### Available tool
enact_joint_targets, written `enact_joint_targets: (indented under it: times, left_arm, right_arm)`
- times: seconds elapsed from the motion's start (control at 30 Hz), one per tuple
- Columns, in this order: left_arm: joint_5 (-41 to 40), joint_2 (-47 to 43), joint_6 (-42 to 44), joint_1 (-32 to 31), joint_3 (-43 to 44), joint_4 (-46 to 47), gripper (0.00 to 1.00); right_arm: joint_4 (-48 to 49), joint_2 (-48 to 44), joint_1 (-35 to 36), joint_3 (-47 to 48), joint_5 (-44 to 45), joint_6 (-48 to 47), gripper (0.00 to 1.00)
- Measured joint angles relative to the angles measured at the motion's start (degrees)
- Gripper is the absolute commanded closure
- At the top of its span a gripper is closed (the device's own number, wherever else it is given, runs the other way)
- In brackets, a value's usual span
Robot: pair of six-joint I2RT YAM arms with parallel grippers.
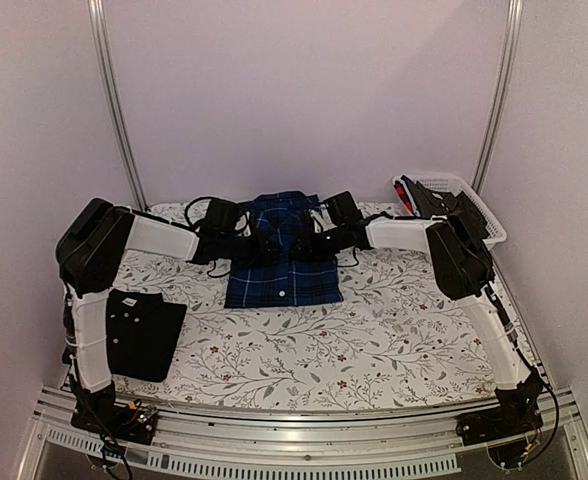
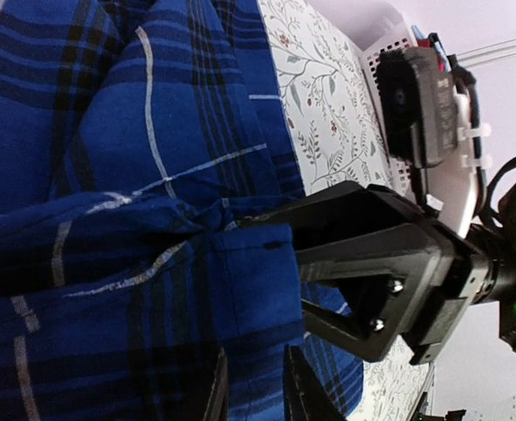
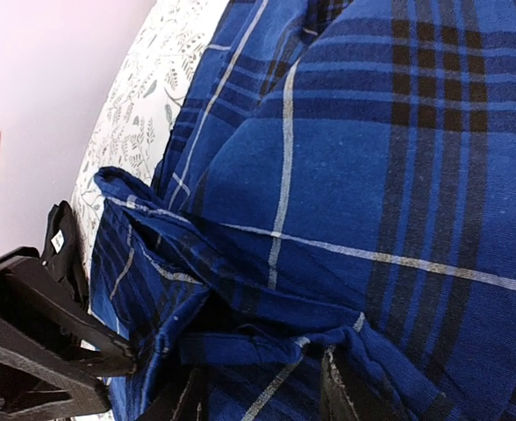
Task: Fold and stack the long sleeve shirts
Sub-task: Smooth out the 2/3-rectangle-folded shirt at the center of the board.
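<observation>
The black shirt (image 1: 144, 333) lies folded near the desk's left edge; left claw (image 2: 256, 368) is part open over the half-folded plaid shirt (image 1: 284, 270), right claw (image 3: 260, 368) apart; stacking undone.

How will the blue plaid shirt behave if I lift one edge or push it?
Probably floppy: the blue plaid shirt bunches into soft folds in both wrist views, so a lifted edge would sag. Pushed, it would likely wrinkle rather than slide whole across the floral tablecloth.
</observation>
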Motion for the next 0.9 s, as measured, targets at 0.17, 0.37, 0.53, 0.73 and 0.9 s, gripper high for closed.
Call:
enact_joint_targets:
  times: [0.17, 0.37, 0.53, 0.73, 0.9]
  left_arm:
    - [0.83, 3.58, -0.66, 0.0, 2.51, 1.11, 0.79]
    - [0.63, 8.9, -1.73, 0.57, 7.21, -0.5, 0.77]
    - [0.15, 10.45, -1.97, 1.2, 10.05, -2.86, 0.75]
    - [-1.03, 8.61, -2.01, 2.56, 8.83, -3.41, 0.74]
    - [-1.53, 7.06, -1.44, 5.81, 8.5, -3.61, 0.74]
  right_arm:
    - [-1.36, -2.36, -1.66, 0.0, 0.04, -0.07, 0.55]
    - [-3.54, -5.92, -2.73, 0.09, 0.81, -0.85, 0.53]
    - [-6.36, -8.44, -2.64, 0.04, 3.1, -3.17, 0.52]
    - [-8.68, -9.6, -1.9, -1.38, 5.81, -6.14, 0.52]
    - [-10.4, -9.6, -1.01, -3.08, 7.02, -7.76, 0.51]
